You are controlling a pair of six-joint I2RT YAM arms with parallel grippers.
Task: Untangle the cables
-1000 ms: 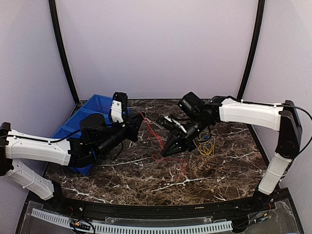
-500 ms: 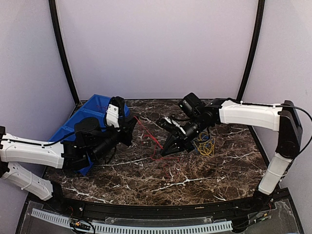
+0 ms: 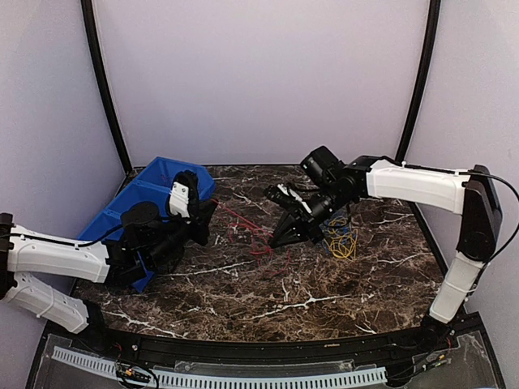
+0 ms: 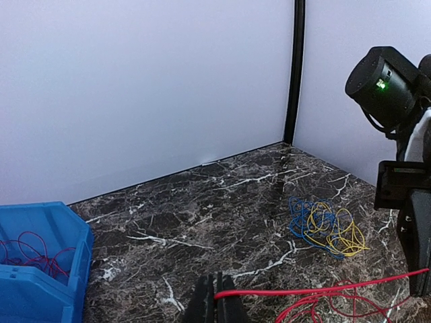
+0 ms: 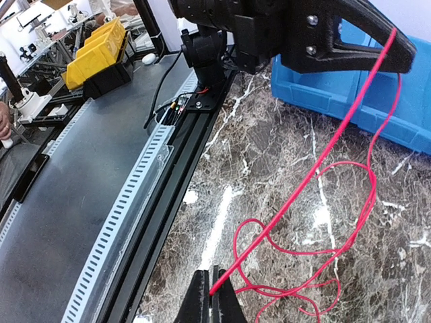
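Observation:
A red cable (image 3: 247, 228) stretches taut between my two grippers, with loose loops on the marble (image 3: 261, 253). My left gripper (image 3: 209, 211) is shut on one end of it; the left wrist view shows the cable leaving the tips (image 4: 217, 295). My right gripper (image 3: 276, 241) is shut on the other end, seen in the right wrist view (image 5: 214, 291). A tangle of blue and yellow cables (image 3: 343, 240) lies on the table right of my right gripper, and shows in the left wrist view (image 4: 326, 227).
A blue bin (image 3: 134, 198) stands at the back left and holds more red cable (image 4: 30, 250). Purple walls close the back and sides. A perforated rail (image 3: 243, 377) runs along the near edge.
My left gripper has drawn back to the left toward the bin with the red cable. My right gripper has stayed about in place. The red loops are still loose.

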